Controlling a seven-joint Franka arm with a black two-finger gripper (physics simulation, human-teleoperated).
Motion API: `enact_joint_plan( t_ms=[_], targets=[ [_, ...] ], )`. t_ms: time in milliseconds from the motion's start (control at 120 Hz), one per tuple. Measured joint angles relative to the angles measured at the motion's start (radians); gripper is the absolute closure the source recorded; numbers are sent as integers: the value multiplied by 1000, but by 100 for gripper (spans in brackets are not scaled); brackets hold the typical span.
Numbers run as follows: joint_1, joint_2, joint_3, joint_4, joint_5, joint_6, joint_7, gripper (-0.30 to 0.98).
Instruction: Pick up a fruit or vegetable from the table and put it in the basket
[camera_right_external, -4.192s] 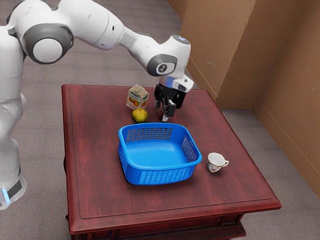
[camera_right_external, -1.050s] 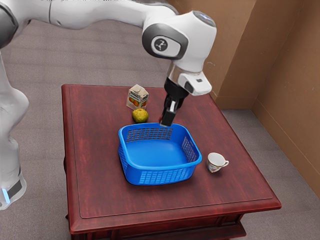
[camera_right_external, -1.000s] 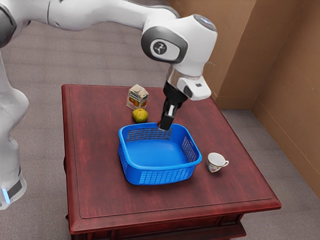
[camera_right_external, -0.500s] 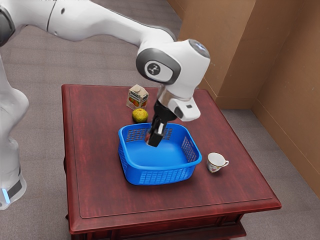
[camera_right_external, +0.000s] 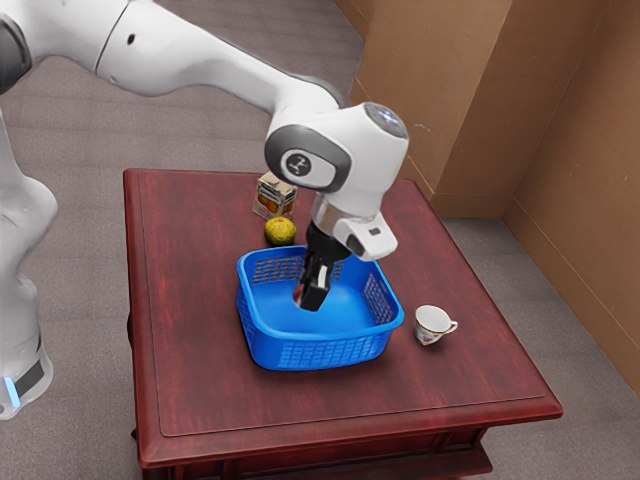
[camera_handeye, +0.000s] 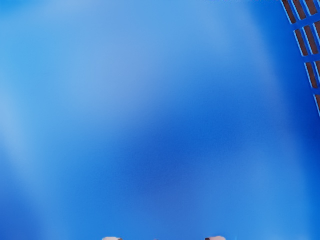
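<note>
And here's the gripper (camera_right_external: 311, 294) down in the blue basket (camera_right_external: 320, 354), fingers clasping a small reddish fruit (camera_right_external: 299, 293), yellow fruit (camera_right_external: 280, 232) sitting outside!

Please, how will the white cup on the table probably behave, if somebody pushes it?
The white cup looks like glazed porcelain, so it is probably stiff and may chip if knocked. A low push would likely slide it; a push near its wide rim might tip it. Its handle juts out on one side, so it could turn as it moves.
</note>
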Motion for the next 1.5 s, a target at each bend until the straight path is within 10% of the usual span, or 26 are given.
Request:
enact_joint_plan(
  t_ms=[933, 1142, 1500],
  targets=[
    [5, 0, 6, -130, 50, 250, -98, 51],
    [5, 1, 6, -131, 46, 255, -102, 23],
    [7, -18, 0, 206, 58, -74, -107, 10]
  ],
)
